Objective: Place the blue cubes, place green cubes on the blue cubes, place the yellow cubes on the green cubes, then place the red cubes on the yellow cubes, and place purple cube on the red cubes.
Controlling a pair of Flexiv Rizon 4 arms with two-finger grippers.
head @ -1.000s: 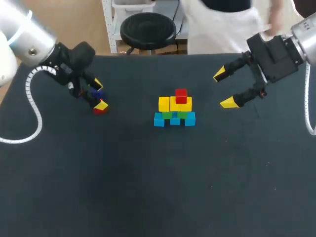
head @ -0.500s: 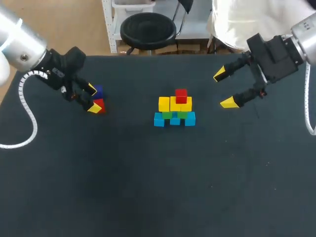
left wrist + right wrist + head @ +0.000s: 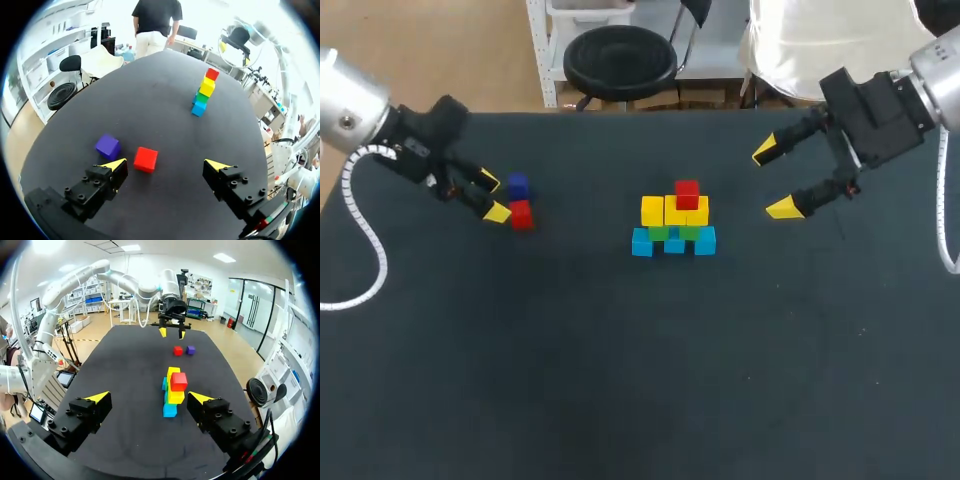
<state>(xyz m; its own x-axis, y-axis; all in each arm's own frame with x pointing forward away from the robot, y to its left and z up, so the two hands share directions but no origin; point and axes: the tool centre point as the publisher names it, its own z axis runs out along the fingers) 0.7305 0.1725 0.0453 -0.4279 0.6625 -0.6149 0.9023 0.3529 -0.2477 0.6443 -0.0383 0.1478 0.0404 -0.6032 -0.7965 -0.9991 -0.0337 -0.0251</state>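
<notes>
A cube pyramid stands mid-table: three blue cubes at the base, green cubes on them, yellow cubes above, and one red cube on top. A loose red cube and a purple cube lie apart at the left. My left gripper is open just left of them. In the left wrist view the red cube lies just ahead of the open left gripper, with the purple cube beside it. My right gripper hangs open to the right of the pyramid.
The table has a dark matte top with wide bare room in front of the pyramid. The white cable of the left arm loops over the table's left edge.
My left gripper has drawn back to the left, off the loose red and purple cubes, and stays open. The right arm and the pyramid have not moved.
</notes>
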